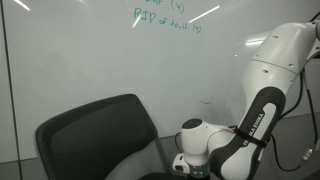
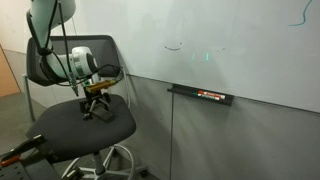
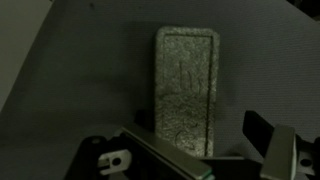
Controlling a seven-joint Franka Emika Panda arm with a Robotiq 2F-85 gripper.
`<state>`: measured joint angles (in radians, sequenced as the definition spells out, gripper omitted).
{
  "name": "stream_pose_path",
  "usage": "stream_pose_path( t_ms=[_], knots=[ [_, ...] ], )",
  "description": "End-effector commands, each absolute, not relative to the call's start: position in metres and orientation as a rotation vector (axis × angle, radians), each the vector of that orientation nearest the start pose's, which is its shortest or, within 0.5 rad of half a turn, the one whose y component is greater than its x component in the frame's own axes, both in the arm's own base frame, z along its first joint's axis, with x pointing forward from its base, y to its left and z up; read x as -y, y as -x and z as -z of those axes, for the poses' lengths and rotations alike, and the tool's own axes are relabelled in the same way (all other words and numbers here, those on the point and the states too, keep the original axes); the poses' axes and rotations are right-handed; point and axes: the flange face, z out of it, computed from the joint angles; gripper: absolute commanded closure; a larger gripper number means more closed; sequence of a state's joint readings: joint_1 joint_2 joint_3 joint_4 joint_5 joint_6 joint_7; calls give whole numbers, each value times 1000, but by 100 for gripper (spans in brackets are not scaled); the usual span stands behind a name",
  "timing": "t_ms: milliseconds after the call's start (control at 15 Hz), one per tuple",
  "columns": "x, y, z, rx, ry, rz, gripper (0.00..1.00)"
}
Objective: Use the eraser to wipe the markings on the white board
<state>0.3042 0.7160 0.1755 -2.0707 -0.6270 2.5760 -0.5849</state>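
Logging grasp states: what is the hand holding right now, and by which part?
Nothing: the hand is open above the eraser lying on the chair seat.

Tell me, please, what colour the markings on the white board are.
The markings are teal-green, clearest in an exterior view.

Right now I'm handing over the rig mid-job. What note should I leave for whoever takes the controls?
Hand: open, holding nothing, hovering low over the chair seat.
Eraser: lying flat on the seat just ahead of the hand in the wrist view, not gripped.
Markings: teal writing on the white board, unwiped.
Done: hand lined up over the eraser.
Left: grasp the eraser, lift it, wipe the board.
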Motion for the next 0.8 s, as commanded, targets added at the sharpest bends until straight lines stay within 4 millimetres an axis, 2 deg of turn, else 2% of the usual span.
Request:
stream_pose_path(
  t_ms=[0,133,200,267,333,400,533,733],
  knots=[
    [-273,-476,-74,-2081,-2050,227,10],
    [-278,-472,-77,-2060,-2031,225,26],
    [-279,-470,-78,-2058,-2025,228,26],
    [-280,-469,-79,-2063,-2019,237,45],
    [-281,-468,-79,-2061,-2011,244,51],
    [-282,-466,-80,-2061,-2010,255,52],
    [-284,-463,-83,-2077,-2011,297,67],
    [-284,-459,-91,-2067,-2007,373,69]
  ],
)
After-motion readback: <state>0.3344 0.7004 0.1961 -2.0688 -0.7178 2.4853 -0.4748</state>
